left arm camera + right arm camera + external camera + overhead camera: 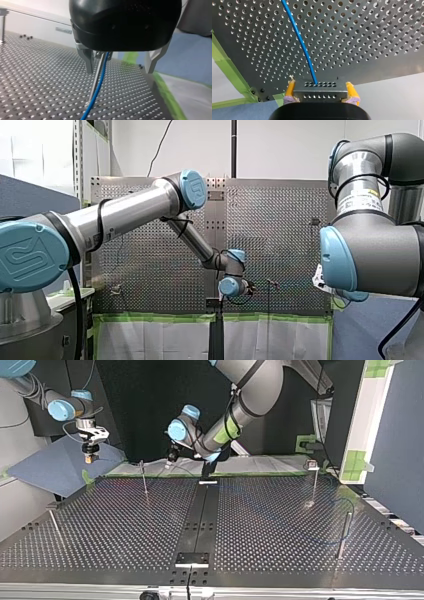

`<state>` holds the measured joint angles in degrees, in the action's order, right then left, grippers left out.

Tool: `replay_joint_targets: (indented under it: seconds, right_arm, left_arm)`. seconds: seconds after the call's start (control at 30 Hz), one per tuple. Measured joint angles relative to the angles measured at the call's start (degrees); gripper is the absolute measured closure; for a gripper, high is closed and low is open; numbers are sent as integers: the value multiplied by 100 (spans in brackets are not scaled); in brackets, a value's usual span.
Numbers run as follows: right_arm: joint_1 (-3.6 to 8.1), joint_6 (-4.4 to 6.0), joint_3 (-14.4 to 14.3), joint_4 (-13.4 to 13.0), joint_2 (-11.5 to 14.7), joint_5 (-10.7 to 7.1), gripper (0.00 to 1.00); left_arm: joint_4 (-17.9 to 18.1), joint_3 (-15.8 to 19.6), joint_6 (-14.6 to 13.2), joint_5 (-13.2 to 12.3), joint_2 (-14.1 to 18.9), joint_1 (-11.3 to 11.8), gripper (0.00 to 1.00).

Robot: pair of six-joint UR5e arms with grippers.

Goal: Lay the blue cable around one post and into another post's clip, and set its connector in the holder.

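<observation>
1. Clenched between the yellow pads (291,88) of my right gripper (320,86): the grey connector (319,93), not yet in any holder.
2. Leading away ahead of those pads: the blue cable (300,42).
3. Spread wide on my left gripper (120,70): metal fingers (88,60), grasping nothing.
4. Just beside one finger: a thin post (96,77), with the cable alongside.
5. Probably left to do: wrapping, clipping, seating.

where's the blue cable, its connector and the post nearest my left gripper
blue cable (304,51): right wrist view, midway along the visible run.
connector (320,90): right wrist view, middle of its grey holed face.
post (144,482): top view, middle of the thin upright shaft.
</observation>
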<state>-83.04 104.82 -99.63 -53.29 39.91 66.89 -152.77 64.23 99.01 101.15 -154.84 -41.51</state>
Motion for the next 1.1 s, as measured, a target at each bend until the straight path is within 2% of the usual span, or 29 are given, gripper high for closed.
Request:
replay_joint_targets:
  seconds: [0.17,0.37,0.83,1.1]
  right_arm:
    - [-4,11,0,5,-3,0,83]
    - [-6,21,0,15,-13,0,83]
    - [-13,30,0,4,-47,0,83]
    - [-13,33,0,-14,-79,0,83]
  left_arm:
    - [-256,0,-157,5,2,-108,0]
    - [-406,0,-188,9,78,-260,0]
    - [-424,0,-201,85,235,-499,0]
    - [-415,-22,-246,308,302,-637,0]
